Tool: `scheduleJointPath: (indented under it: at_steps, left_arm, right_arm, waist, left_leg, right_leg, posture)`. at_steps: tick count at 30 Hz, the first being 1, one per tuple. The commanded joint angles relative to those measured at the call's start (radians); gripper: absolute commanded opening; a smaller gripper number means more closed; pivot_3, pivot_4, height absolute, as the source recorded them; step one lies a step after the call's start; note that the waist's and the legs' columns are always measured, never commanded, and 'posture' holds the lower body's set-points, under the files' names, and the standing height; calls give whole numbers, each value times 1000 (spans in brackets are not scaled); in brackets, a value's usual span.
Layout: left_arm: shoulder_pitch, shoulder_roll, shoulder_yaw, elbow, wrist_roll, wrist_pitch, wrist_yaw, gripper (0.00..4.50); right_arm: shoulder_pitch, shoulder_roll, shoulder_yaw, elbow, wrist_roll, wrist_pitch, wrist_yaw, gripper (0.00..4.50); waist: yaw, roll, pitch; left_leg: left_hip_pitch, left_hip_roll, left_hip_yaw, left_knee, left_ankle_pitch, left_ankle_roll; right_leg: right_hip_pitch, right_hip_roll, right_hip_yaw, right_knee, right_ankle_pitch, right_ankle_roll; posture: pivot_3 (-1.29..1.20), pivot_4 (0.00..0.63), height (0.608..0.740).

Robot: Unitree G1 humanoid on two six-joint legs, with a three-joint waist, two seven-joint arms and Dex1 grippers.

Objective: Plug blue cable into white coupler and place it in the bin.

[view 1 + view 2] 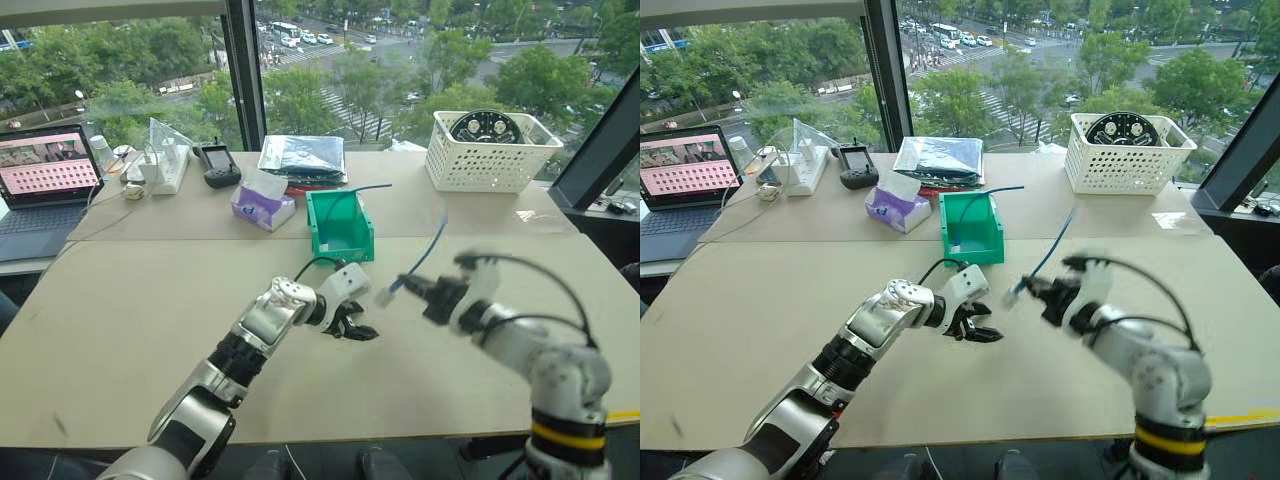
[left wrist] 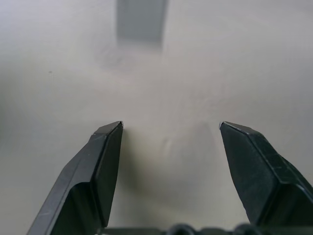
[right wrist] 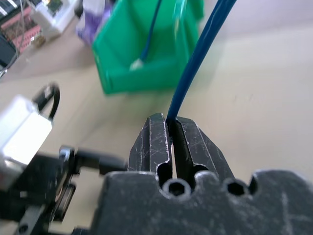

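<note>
On the beige counter [image 1: 150,300] you see, at the far edge, an open laptop [image 1: 45,190], a white power strip [image 1: 168,168], a purple tissue pack [image 1: 263,205], and a white perforated basket [image 1: 490,150].

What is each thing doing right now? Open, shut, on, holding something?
Left gripper: open, holding nothing.
Right gripper: shut on the thin light-blue cable.
Tiny white boxy coupler: on the cable's end, lifted off the table.
Small bright-green plastic bin: upright, with another cable end inside.
Laptop: lid open, screen on.
</note>
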Motion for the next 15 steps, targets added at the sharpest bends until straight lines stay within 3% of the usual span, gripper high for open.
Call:
scheduleJointPath:
  at_steps: [1, 5, 8, 10, 12, 15]
  left_arm:
    - [43, 25, 59, -78, -32, -10, 18, 3362]
    - [110, 32, 170, -164, -81, -3, 80, 3362]
    - [158, 29, 248, -221, -95, -29, 152, 3362]
    - [186, 20, 297, -259, -104, -43, 197, 3413]
    - [214, 25, 319, -301, -105, -69, 220, 3413]
    - [241, 38, 348, -340, -117, -67, 246, 3413]
  right_arm:
    - [-184, -14, 60, 161, -58, -78, 89, 0]
    - [-412, -2, 217, 488, -245, -272, 246, 0]
    - [-575, 49, 267, 805, -369, -477, 324, 0]
    - [-663, 76, 290, 995, -442, -600, 363, 832]
    - [-725, 95, 296, 1128, -487, -678, 395, 1355]
    - [-765, 98, 288, 1199, -521, -728, 445, 2437]
  waist:
    - [-8, 0, 1]
    - [-14, 0, 3]
    - [-17, 0, 4]
    - [-18, 1, 5]
    - [-15, 1, 5]
    - [-6, 1, 5]
  left_leg:
    - [1, 0, 0, 0, 0, 0]
    - [1, 0, 1, -1, 0, 0]
    - [1, -1, 1, 0, 0, 0]
    - [0, -1, 1, 0, 0, 0]
    - [0, -1, 0, -1, 0, 0]
    - [-2, -2, -1, -3, 0, -1]
  right_leg:
    - [0, 0, 0, 0, 0, 0]
    - [0, 0, 0, 0, 0, 0]
    - [0, -1, 0, 0, 0, 0]
    - [0, -1, 0, 0, 1, -1]
    - [0, -2, -1, 0, 1, -1]
    - [0, -3, -2, 2, 2, 0]
  posture:
    - [0, 150, 740]
    - [0, 150, 740]
    - [0, 150, 740]
    - [0, 150, 740]
    - [0, 150, 740]
    - [0, 150, 740]
